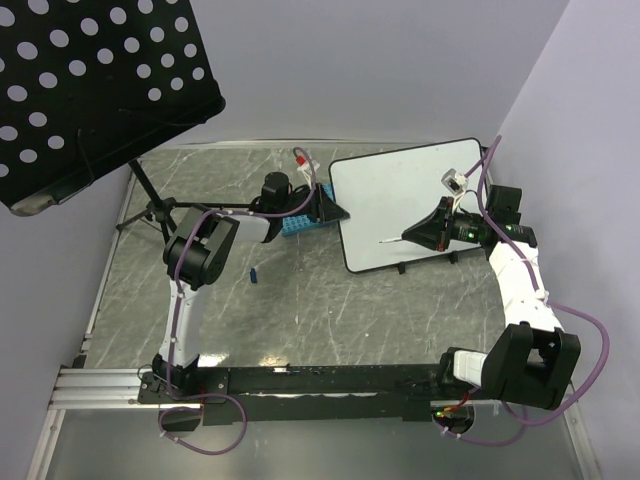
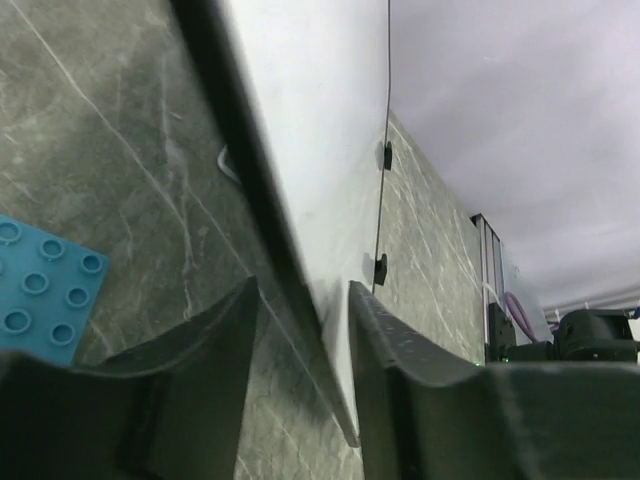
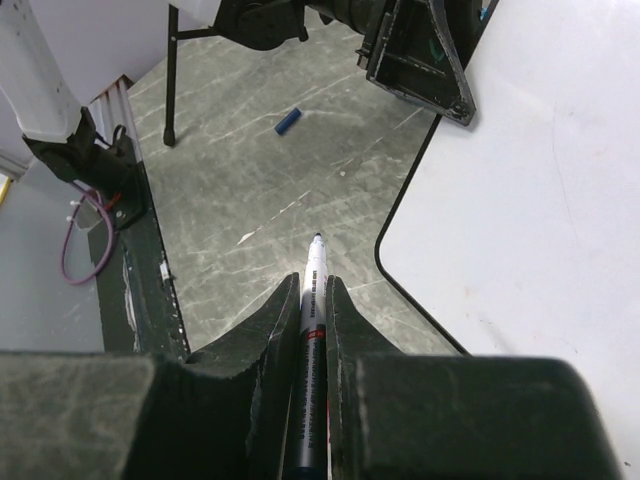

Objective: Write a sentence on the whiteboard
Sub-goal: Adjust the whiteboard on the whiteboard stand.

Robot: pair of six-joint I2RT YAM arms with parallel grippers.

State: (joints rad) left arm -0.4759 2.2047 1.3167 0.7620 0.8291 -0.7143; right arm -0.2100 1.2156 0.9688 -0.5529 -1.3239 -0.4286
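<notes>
**Top view:** the whiteboard (image 1: 415,195) lies on the marble table (image 1: 300,310), right of centre and skewed a bit vs the table edges. The L arm reaches across to the board's left edge, and the left gripper (image 1: 332,209) sits right at that edge. A blue studded plate (image 1: 293,224) is just beside that gripper, on its left. The R arm comes in from the right, w/ the right gripper (image 1: 412,235) over the board's near part. It has a marker (image 1: 392,240) pointing left. A small blue cap (image 1: 255,273) lies alone on the table near the L arm. A black perforated music stand (image 1: 90,90) is top left.

**Left wrist:** the board's dark edge runs btwn the two fingers (image 2: 190,380). Jaws stand apart, w/ a gap showing on the left finger's side. Contact on the other side: can't tell. A corner of the blue plate shows at left.

**Right wrist:** jaws are closed tight on the marker, tip sticking out fwd. Here the tip shows against the table, just beside the board's rounded near corner. Whether it touches anything: can't tell. The left gripper is at the board's far edge, w/ the cap on the table beyond it.
</notes>
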